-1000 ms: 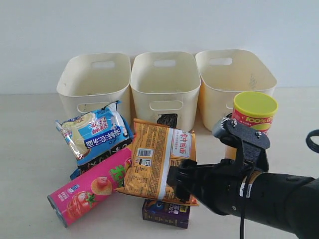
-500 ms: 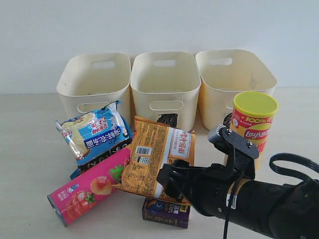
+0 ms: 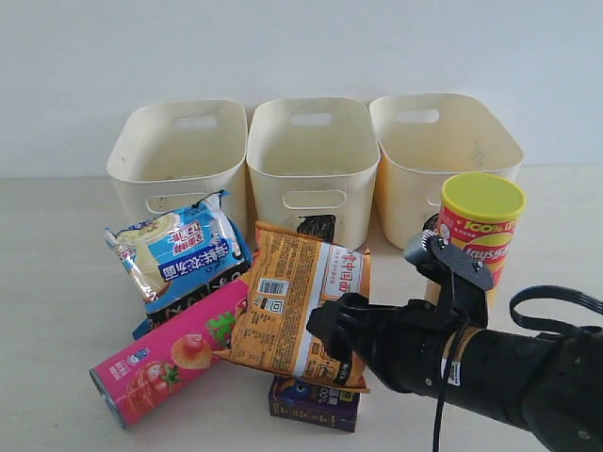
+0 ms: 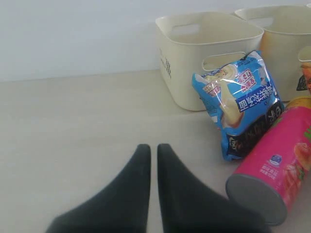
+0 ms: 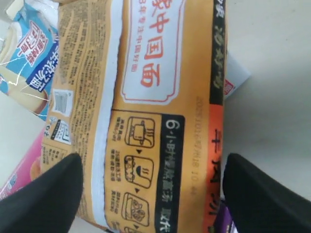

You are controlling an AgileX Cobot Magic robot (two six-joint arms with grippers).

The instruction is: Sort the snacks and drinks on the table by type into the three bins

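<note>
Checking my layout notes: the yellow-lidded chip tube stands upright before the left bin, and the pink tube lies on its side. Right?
Wrong bin: in the exterior view the yellow-lidded chip tube stands upright before the right bin. The pink tube does lie on its side.

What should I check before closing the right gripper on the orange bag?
1. Right gripper open: ok, jaws stand wide.
2. Orange bag between the jaws: ok, one finger on each side of its end.
3. Only the bag in the grip: cannot tell; the purple carton lies under that end, near one finger.
4. Bag free to lift: ok, it lies on top of the pink tube and the carton.
5. Left gripper out of the way: ok, shut over bare table.
6. Three bins unblocked: ok.
</note>
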